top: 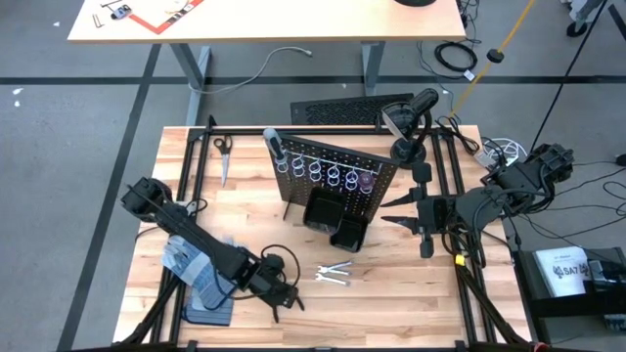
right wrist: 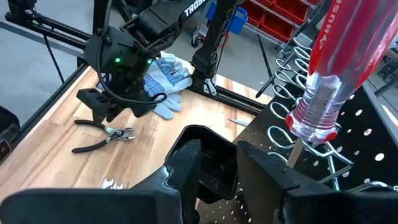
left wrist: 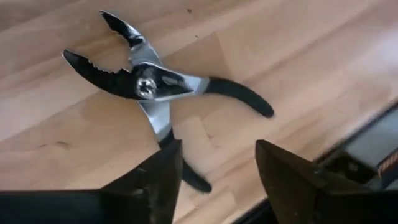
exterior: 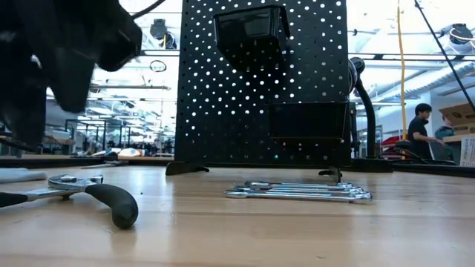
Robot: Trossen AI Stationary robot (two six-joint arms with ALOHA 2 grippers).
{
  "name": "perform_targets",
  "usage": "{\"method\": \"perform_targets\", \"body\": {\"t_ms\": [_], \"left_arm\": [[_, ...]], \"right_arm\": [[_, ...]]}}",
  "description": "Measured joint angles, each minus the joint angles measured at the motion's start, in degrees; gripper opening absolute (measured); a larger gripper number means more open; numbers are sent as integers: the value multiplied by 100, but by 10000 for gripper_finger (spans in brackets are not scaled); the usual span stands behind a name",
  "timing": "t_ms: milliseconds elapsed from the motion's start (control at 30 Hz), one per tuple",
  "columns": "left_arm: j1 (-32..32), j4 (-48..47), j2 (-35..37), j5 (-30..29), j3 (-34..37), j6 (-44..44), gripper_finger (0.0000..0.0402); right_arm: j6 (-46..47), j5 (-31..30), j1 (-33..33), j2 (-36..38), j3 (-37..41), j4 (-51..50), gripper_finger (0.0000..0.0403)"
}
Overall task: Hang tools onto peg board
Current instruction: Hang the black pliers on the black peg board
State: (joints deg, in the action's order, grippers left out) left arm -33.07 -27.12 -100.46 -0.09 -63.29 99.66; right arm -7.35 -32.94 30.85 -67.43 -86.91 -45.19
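The black-and-silver pliers [left wrist: 155, 87] lie spread open and flat on the wooden table near its front left. My left gripper [left wrist: 217, 152] hovers open just above them, and one handle [left wrist: 186, 174] runs under its left finger. The low view shows the pliers [exterior: 89, 194] on the table with the gripper clear above. Silver wrenches [top: 333, 274] lie in front of the upright peg board [top: 333, 171]. A red-handled screwdriver [right wrist: 348, 50] hangs in one of the board's rings. My right gripper [right wrist: 217, 165] stands open to the board's right, with nothing between its fingers.
Blue-grey gloves [top: 196, 269] lie under the left arm at the front left. Scissors [top: 223, 156] lie at the far left. A black bin [top: 328, 210] hangs on the board's front. A grey-handled tool [top: 274, 147] stands at the board's left end. A person [exterior: 419, 130] stands in the room behind.
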Motion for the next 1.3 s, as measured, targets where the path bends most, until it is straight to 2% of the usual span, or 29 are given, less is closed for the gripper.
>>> {"method": "perform_targets", "body": {"t_ms": [300,500,667,867,1000,1300], "left_arm": [[-76,22,-361,-1,-9,1089,280],[-52,24,-379,-276,-17,1434,313],[10,5,-609,-264,-37,1618,330],[111,-10,-838,-114,-59,1678,332],[168,-40,-852,-56,-57,1372,328],[227,-370,-859,43,-48,944,263]], "right_arm": [[-346,4,1,-2,0,-2,100],[-489,4,0,-12,0,-2,100],[-593,5,0,-100,-2,4,100],[-730,6,2,-206,-2,-2,100],[-731,4,0,-221,-1,0,100],[-713,4,2,-221,-2,100,100]]}}
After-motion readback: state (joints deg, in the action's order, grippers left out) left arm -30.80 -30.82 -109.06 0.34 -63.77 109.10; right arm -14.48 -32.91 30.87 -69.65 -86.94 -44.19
